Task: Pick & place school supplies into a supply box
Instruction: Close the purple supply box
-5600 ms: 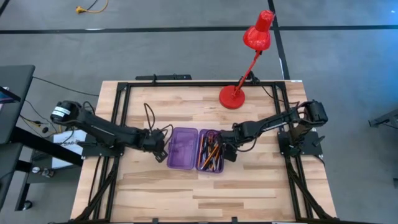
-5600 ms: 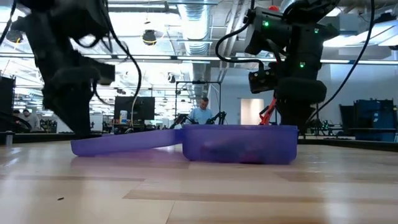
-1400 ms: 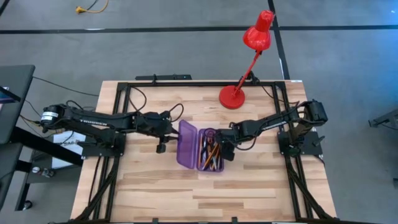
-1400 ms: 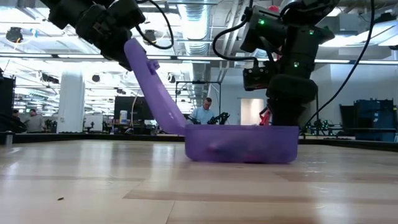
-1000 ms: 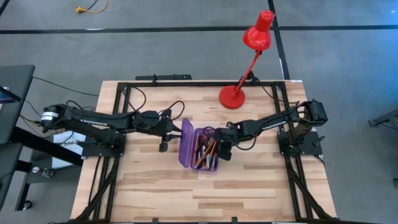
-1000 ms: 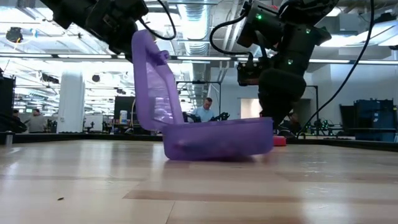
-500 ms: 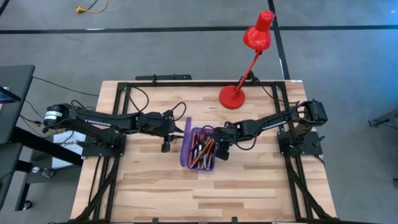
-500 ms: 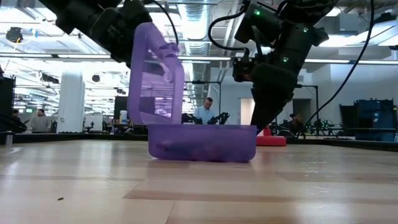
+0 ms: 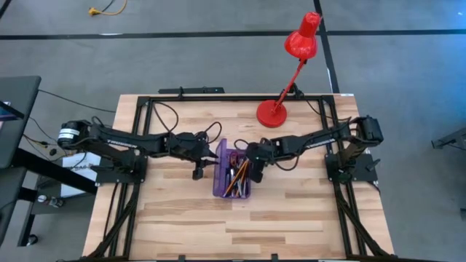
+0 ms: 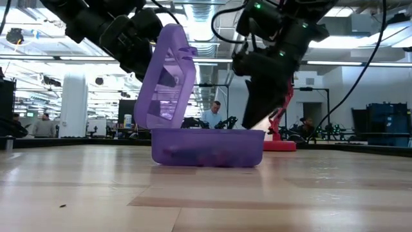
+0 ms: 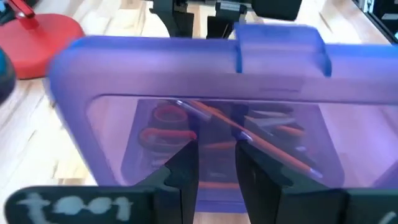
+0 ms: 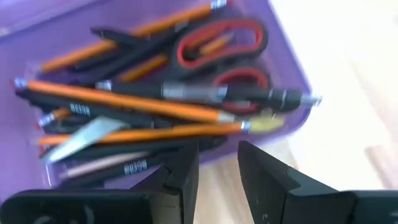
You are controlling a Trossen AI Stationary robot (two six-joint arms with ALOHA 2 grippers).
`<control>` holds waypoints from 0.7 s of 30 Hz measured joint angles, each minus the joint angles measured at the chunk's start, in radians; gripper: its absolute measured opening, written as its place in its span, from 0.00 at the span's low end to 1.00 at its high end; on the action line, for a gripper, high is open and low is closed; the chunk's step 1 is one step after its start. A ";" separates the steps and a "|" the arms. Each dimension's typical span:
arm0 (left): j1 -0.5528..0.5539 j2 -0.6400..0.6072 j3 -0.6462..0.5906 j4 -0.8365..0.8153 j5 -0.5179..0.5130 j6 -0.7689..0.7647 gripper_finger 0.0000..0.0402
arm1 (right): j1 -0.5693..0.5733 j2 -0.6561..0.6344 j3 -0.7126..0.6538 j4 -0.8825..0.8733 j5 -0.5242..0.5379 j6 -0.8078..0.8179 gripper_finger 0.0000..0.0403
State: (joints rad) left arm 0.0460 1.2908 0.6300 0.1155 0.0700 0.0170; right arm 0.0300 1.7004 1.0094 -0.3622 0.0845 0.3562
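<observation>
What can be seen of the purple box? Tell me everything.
The box is a small rectangular case of translucent purple plastic, sitting flat near the middle of the wooden table. Its hinged lid stands nearly upright, tipped over the tray, with a latch tab on its free edge. The left gripper presses against the lid's outer face. The right gripper hovers at the tray's far side. Inside lie orange pencils, black pens and red-handled scissors.

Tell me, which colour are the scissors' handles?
Red; the scissors show best in the right wrist view.
</observation>
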 joint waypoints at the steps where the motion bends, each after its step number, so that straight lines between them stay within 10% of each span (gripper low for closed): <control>1: 0.002 -0.001 0.000 0.004 0.000 0.000 0.23 | -0.005 0.000 0.010 0.000 0.000 -0.011 0.26; 21: 0.015 -0.001 0.000 -0.002 -0.005 -0.005 0.23 | -0.097 0.017 0.031 0.098 -0.031 -0.069 0.26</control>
State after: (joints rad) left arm 0.0606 1.2896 0.6300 0.1135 0.0650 0.0124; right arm -0.0673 1.7179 1.0401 -0.2640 0.0535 0.2873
